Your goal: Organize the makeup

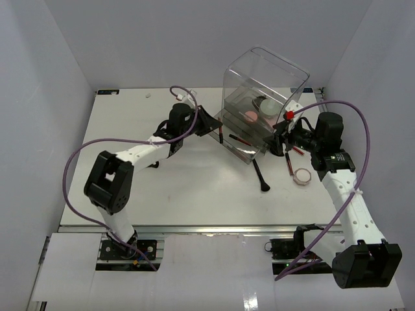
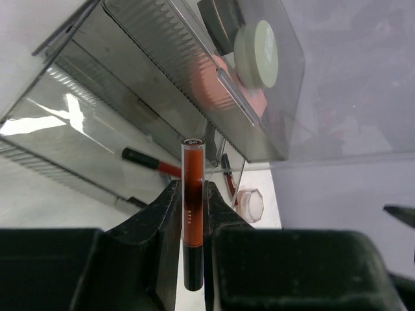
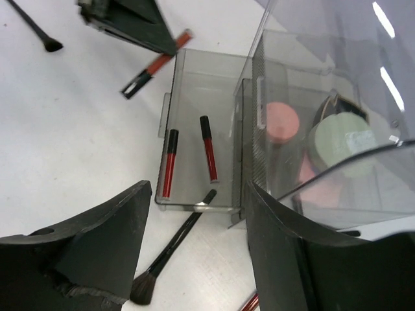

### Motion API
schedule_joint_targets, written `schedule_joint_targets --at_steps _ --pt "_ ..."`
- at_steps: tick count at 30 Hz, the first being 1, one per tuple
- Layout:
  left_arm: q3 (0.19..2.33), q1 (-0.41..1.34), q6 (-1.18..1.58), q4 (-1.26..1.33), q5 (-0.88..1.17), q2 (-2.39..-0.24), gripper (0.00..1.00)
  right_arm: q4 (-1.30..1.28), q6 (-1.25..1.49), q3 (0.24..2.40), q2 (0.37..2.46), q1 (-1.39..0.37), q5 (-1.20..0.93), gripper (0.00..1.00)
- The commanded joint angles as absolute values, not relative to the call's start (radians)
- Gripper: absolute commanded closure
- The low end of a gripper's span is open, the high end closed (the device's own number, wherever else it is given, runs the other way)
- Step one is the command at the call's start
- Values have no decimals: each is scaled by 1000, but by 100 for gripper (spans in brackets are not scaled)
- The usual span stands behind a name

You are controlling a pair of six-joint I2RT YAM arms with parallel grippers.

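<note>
My left claw [image 2: 192, 192] is pinched tight on a slim red pencil [image 2: 192, 159], lower centre of its wrist view. The fingers [image 2: 165, 207] grip it around the middle, so the red end pokes out ahead and the black end trails back toward the camera. I'd guess I'm holding it that way so it can drop in lengthwise.

Just past the tip is the clear box [image 2: 130, 84], filling the upper half of that view. Its bottom drawer [image 3: 194, 91] is pulled open, and two red pencils [image 3: 170, 162] already lie flat in it, roughly side by side. That's clearly where the pencils go. In the right wrist view my pencil hangs near the drawer's upper left corner, so it doesn't look like it's over the tray yet.

My right claw [image 3: 198, 253] is spread wide and carrying nothing. It hovers at the box's near corner, right of centre in the overhead view. It could be there to steady the box, but I can't tell if a finger actually touches it.

A pink compact [image 3: 282, 122] and a green compact [image 3: 337, 139] sit in a higher drawer. Out on the table [image 1: 162, 194], a brush [image 1: 259, 173] lies just below the open drawer, with a loose round compact [image 1: 302, 175] to its right.
</note>
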State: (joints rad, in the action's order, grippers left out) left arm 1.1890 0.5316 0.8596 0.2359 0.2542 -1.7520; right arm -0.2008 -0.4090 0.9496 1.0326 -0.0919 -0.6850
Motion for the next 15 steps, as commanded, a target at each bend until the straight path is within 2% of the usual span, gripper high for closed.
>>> schedule_joint_targets --at_steps 1,3,6,9,11,15 --pt "1328 570 977 264 147 -1863 100 -177 -368 907 1006 -43 -813 34" --pt "1359 577 991 289 131 -1899 99 -174 -360 901 988 -30 -814 34" --pt "1401 591 995 309 82 -1954 83 -167 -349 888 971 -10 -813 29" --pt "1450 595 978 301 88 -2003 62 -167 -340 880 966 24 -810 22" --pt "1451 597 967 302 90 -2007 43 -168 -338 874 967 44 -817 18" --pt "1413 598 919 339 95 -1967 31 -175 -339 868 982 73 -856 10"
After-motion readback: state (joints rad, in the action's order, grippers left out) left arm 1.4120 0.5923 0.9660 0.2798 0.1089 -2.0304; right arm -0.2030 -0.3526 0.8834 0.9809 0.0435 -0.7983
